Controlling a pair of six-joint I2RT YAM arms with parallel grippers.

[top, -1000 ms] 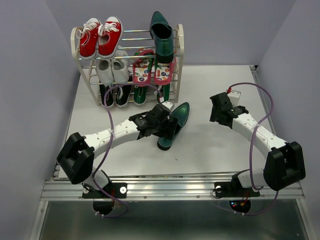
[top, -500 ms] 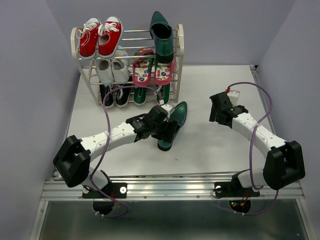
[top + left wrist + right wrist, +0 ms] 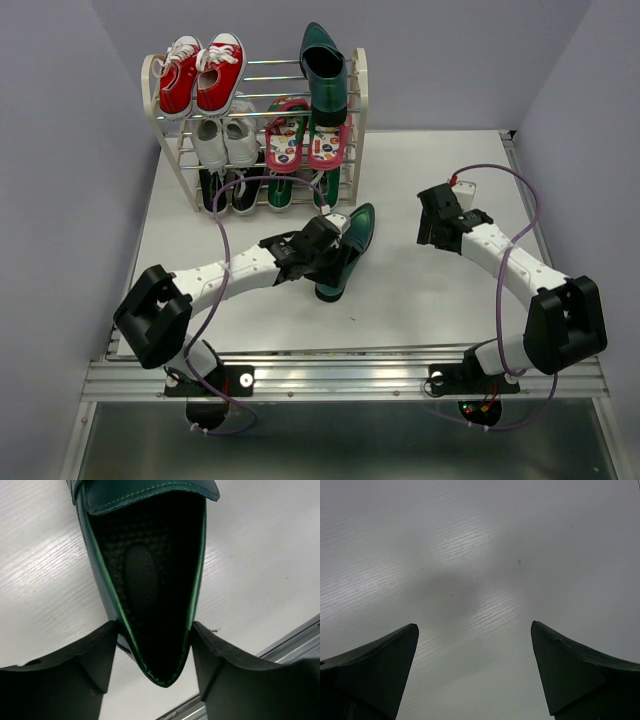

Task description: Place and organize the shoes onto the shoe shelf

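Inside left gripper (image 3: pixel 155 630), teal high heel (image 3: pixel 142 575)

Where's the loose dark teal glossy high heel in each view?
Top external: dark teal glossy high heel at table centre, before the cream-framed shoe shelf, in the left tool.
Left wrist: fills the upper middle, its back end between the tool's fingers.
Right wrist: not in view.
Shared landmark: the white table surface.

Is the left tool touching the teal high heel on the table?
Touching. Left wrist view: the left tool grips the teal high heel, both fingers against its sides.
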